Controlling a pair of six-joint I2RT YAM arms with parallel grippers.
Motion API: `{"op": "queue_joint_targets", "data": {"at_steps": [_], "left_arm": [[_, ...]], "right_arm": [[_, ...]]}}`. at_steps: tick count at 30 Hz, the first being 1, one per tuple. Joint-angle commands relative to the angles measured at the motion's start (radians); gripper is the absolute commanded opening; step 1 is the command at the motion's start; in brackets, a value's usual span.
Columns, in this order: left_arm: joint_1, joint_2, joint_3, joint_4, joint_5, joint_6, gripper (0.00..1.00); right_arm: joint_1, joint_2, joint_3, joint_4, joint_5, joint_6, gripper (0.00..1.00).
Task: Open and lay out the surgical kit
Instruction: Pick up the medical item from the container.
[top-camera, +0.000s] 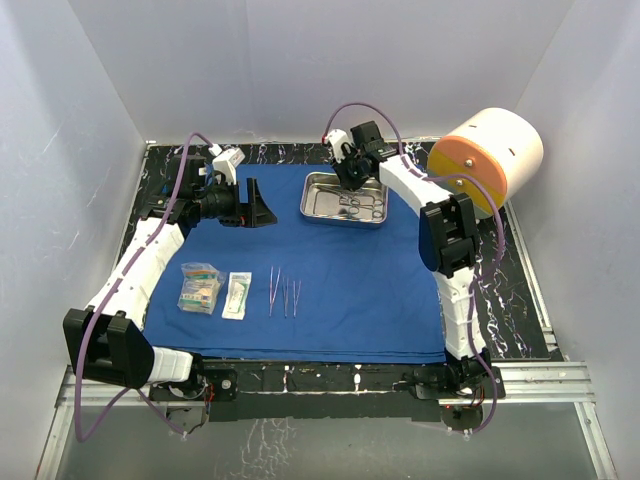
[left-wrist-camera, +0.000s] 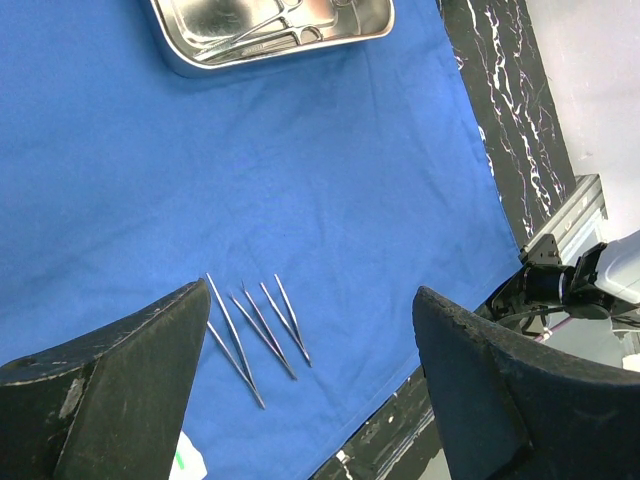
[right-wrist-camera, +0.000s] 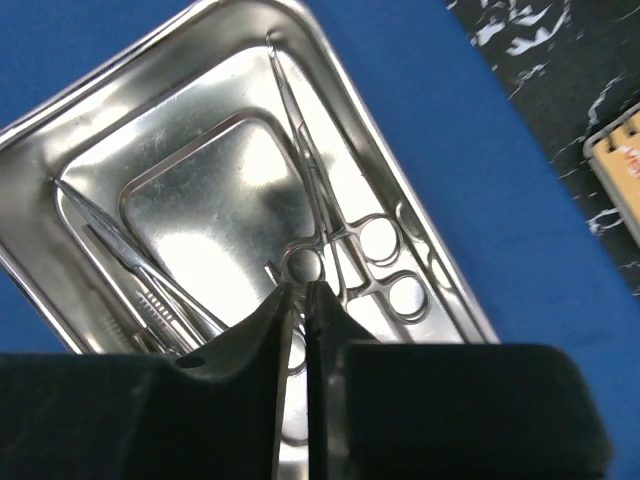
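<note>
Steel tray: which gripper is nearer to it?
Right. The right gripper is over the tray, jaws shut by the clamps inside. The left gripper hangs open over the cloth, left of the tray and apart.

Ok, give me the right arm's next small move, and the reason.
Probably opening the jaws and shifting over the tray to close again on an instrument. The right gripper has its jaws closed at a ring handle of the clamps in the tray, but whether they truly pinch it is unclear. Closing afresh could give a surer hold before carrying it to the cloth beside the forceps.
</note>
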Motion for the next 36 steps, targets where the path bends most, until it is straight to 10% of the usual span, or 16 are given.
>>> {"op": "queue_joint_targets", "data": {"at_steps": [1, 12, 36], "left_arm": [[0.006, -0.036, -0.006, 0.003, 0.028, -0.006, 0.81], [0.01, -0.032, -0.014, 0.008, 0.029, -0.008, 0.82], [0.018, -0.047, -0.034, 0.017, 0.033, -0.013, 0.82]], "right_arm": [[-0.008, -0.038, 0.029, 0.081, 0.013, 0.009, 0.15], [-0.006, 0.081, 0.135, 0.083, -0.039, 0.023, 0.46], [-0.003, 0.251, 0.275, 0.014, -0.081, -0.051, 0.48]]}}
